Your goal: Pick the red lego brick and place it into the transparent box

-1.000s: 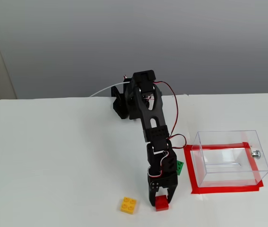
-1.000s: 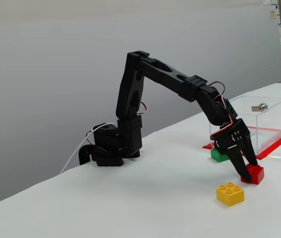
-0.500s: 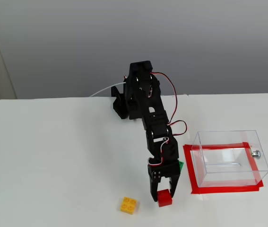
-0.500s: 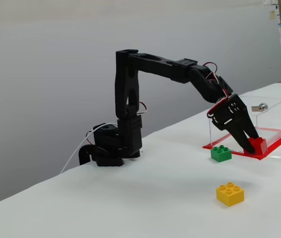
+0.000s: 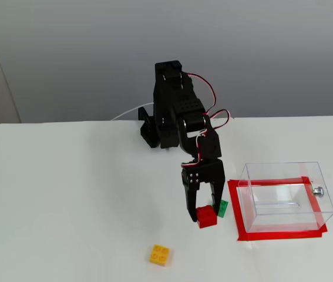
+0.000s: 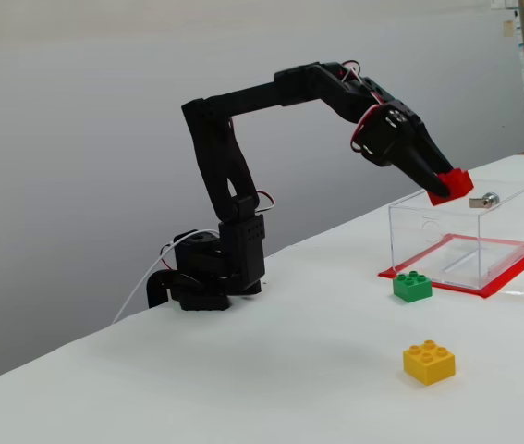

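While pinching red lego brick, tool seems low from above | side: raised level with transparent box rim

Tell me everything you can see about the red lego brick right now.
The red lego brick is a small, solid red block of glossy plastic. It is held between the jaws of the black gripper, lifted clear of the table and tilted. In a fixed view it hangs just left of the transparent box, not yet over its opening. Only the jaws touch it.
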Tool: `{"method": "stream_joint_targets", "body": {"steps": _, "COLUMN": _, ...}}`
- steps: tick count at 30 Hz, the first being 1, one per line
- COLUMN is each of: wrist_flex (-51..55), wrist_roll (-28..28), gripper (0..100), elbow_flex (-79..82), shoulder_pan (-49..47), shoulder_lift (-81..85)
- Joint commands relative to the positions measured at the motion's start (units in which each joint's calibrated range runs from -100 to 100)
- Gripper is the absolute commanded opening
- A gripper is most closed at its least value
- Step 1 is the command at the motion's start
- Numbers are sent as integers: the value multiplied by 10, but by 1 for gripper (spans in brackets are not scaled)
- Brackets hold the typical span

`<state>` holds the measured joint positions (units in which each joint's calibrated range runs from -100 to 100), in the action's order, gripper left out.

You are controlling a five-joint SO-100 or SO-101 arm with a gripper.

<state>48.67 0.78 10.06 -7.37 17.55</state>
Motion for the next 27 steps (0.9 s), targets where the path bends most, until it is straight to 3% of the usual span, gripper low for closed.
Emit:
{"method": "stream_joint_targets", "body": {"steps": 1, "wrist_flex": 31, "wrist_roll": -3, "gripper": 3, "elbow_flex": -7, "shoulder_pan": -3, "shoulder_lift": 68}}
{"method": "stream_joint_targets", "body": {"steps": 12, "wrist_flex": 75, "wrist_roll": -3, "gripper": 3, "elbow_flex": -7, "shoulder_pan": -5, "shoulder_lift": 108}}
{"method": "stream_joint_targets", "body": {"steps": 27, "wrist_flex": 76, "wrist_roll": -3, "gripper": 3, "elbow_flex": -8, "shoulder_pan": -167, "shoulder_lift": 107}}
